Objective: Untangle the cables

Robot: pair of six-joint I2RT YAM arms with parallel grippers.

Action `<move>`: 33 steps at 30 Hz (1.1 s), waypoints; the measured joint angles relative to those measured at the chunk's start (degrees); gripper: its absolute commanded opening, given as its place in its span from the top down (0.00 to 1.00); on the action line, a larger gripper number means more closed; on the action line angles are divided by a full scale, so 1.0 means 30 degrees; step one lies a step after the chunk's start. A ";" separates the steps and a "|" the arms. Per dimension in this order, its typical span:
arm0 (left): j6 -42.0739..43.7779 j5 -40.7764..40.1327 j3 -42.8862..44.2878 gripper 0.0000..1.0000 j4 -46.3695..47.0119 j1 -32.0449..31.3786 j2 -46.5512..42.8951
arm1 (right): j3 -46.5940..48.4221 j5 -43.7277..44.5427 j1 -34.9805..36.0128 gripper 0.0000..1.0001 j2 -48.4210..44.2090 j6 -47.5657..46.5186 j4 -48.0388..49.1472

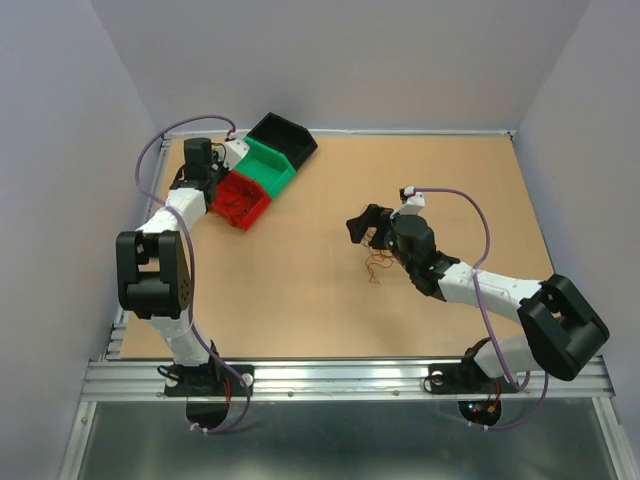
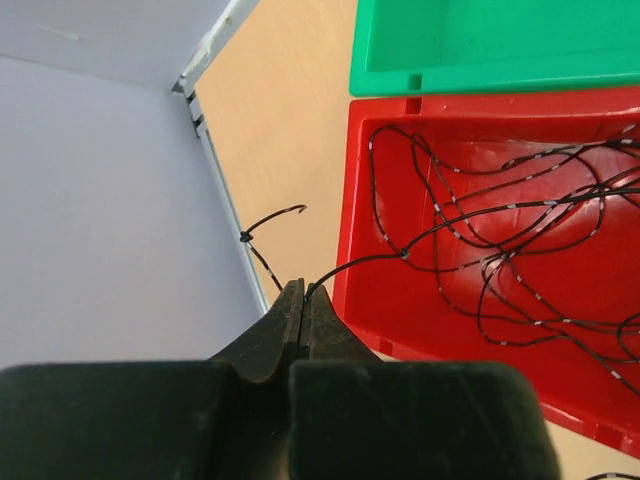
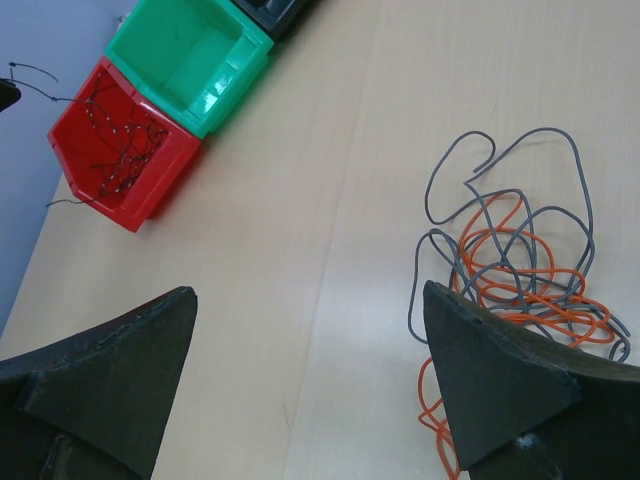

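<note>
Right tool (image 3: pixel 308 295), spread wide, is the nearer: the tangle (image 3: pixel 520 280) lies just beside one finger; left tool (image 2: pixel 303 300) pinches a dark wire (image 2: pixel 480 215) by the red bin (image 2: pixel 380 310).

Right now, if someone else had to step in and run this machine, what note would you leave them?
Left gripper: shut on the black wire near one end, just outside the red bin; the rest lies coiled inside.
Right gripper: open, above the grey wire and orange wire, tangled together on the table.
Done: black wire separated out.
Left: part grey from orange; the green bin is empty.
</note>
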 measured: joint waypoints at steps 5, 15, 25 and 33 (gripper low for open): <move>0.1719 -0.2900 -0.0707 1.00 0.0583 -0.1188 -0.0474 | 0.0000 -0.0124 0.0000 0.00 0.0007 -0.0044 0.0007; 0.5129 -0.9734 -0.3060 1.00 0.3279 -0.3854 -0.0350 | 0.0000 -0.0262 0.0000 0.00 0.0015 -0.0051 0.0015; 0.6674 -1.6218 -0.2062 1.00 0.3410 -0.6834 0.3920 | 0.0000 -0.0393 0.0000 0.00 0.0015 -0.0051 0.0015; 0.4903 -1.5693 0.2193 1.00 -0.1872 -0.7912 0.6776 | 0.0000 -0.0474 0.0000 0.00 0.0015 -0.0051 0.0036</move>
